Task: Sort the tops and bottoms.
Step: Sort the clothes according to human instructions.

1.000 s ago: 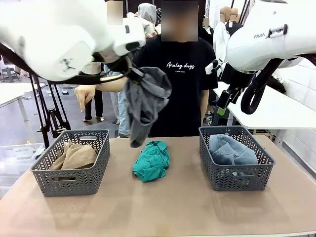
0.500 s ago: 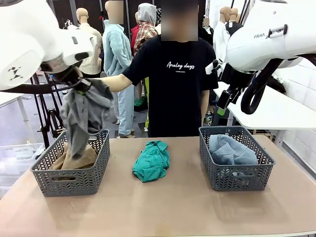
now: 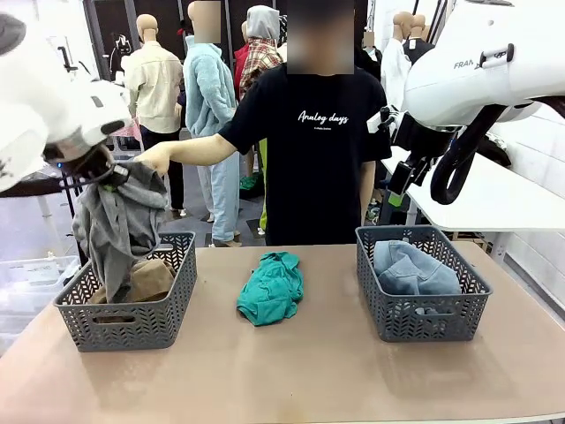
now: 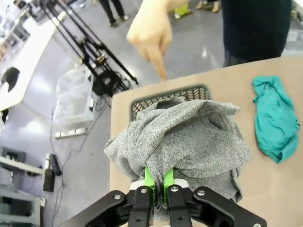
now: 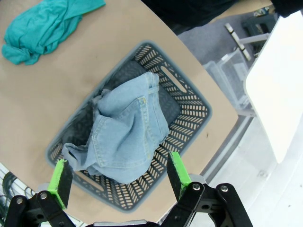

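My left gripper (image 3: 109, 175) is shut on the grey top (image 3: 115, 225), which hangs bunched over the left basket (image 3: 124, 322), its lower end reaching down to the rim. In the left wrist view the green pads (image 4: 149, 181) pinch the grey top (image 4: 189, 137) above that basket (image 4: 142, 100). A khaki-tan top (image 3: 152, 279) lies in the left basket. The teal-green top (image 3: 271, 287) (image 4: 274, 120) lies crumpled on the table's middle. The bottoms (image 3: 413, 268), light blue denim, fill the right basket (image 3: 424, 318). My right gripper (image 5: 118, 172) stands open high above the bottoms (image 5: 128, 137).
A person in a black T-shirt stands at the far side, one hand (image 3: 154, 159) (image 4: 149, 35) stretched out beside my left gripper, a finger pointing down at the left basket. Bare table (image 3: 291, 371) lies between and before the baskets.
My left arm has swung the grey top from above the table's middle leftward and down over the left basket. The right arm has stayed still.
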`<state>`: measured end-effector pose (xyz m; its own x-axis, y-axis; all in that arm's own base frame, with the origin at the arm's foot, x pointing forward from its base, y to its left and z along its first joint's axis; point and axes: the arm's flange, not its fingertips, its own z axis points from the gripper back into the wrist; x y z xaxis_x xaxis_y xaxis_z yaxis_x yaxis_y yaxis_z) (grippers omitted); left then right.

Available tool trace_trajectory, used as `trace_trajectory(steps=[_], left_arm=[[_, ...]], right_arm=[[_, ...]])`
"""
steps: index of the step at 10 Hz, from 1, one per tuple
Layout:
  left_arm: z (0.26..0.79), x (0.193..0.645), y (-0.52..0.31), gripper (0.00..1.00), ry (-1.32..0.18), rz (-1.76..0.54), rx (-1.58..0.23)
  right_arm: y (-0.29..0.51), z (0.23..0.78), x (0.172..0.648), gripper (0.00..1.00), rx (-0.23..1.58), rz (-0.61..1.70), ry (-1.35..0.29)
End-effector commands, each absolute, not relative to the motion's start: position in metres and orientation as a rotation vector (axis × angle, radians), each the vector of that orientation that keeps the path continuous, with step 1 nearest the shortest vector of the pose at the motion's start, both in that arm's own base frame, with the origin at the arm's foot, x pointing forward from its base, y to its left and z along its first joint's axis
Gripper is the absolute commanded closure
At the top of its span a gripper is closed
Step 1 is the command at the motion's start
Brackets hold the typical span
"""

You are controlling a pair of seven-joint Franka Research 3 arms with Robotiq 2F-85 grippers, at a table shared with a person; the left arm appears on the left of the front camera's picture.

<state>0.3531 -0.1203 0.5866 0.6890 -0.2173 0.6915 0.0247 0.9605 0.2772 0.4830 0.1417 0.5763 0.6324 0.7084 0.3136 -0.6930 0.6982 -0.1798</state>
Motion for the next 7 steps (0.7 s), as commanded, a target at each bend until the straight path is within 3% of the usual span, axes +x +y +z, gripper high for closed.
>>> trace_trajectory(steps=[1,7], left_arm=[[0.559,0.363,-0.111,1.00,-0.837,-0.046,0.285],[0.475,0.398,-0.118,1.00,-0.725,-0.044,0.200]], right_arm=[[0.142,0.576,0.482,0.00,-0.031,0.802,-0.376],[0.142,0.576,0.482,0.00,-0.031,0.802,-0.376]])
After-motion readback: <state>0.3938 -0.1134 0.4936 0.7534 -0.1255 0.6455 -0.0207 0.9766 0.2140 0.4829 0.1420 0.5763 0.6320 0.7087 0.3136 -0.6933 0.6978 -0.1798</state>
